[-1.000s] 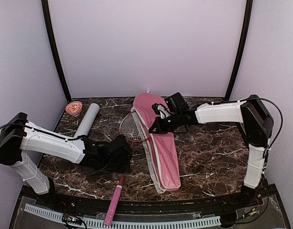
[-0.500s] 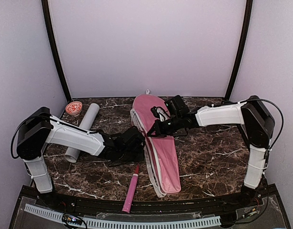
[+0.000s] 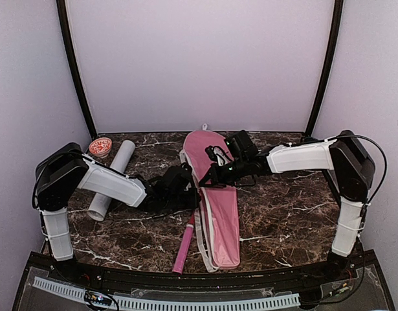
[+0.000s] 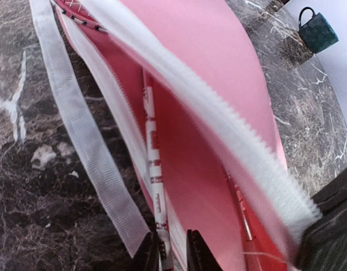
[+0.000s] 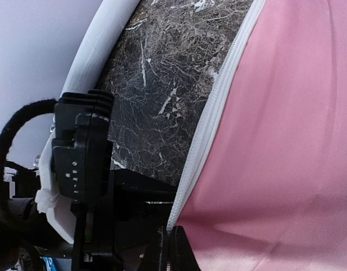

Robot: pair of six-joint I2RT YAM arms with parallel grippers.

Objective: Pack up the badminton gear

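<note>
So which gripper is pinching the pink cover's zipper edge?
The right gripper, shut on the cover at its zipper edge; the left gripper straddles the racket shaft.

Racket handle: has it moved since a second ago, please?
Yes, the racket handle slid away from the table's near edge, up beside the pink cover.

A pink-handled racket (image 3: 184, 246) lies head-first inside the open pink cover (image 3: 226, 220), white tube (image 3: 123, 157) lying well left.
</note>
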